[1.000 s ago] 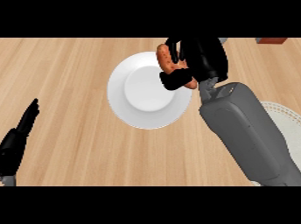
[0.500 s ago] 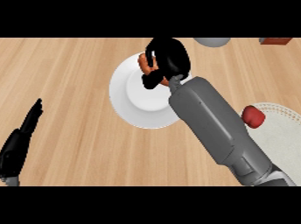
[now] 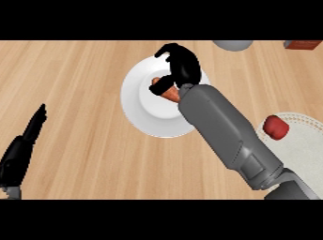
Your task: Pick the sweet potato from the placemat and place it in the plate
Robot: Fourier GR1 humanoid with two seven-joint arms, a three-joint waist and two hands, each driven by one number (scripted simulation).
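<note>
Clutter sits mostly along your far and right edges: a grey rounded object (image 3: pixel 232 44) and a reddish-brown block (image 3: pixel 303 45) at the top of the light wooden tabletop (image 3: pixel 74 70), and a small red object (image 3: pixel 276 126) on the pale round placemat (image 3: pixel 304 154) at your right, just beside the grey right forearm. That forearm crosses the near right part of the round white plate (image 3: pixel 140 101) and hides it from you. Your right hand (image 3: pixel 180 65) hangs over the plate's middle, its black fingers (image 3: pixel 161 84) opened away from the orange sweet potato (image 3: pixel 165 92), which shows just under them, over the plate's centre; you cannot tell whether it touches the plate. Your left hand (image 3: pixel 20 154) rests at the lower left, fingers straight, holding nothing.
</note>
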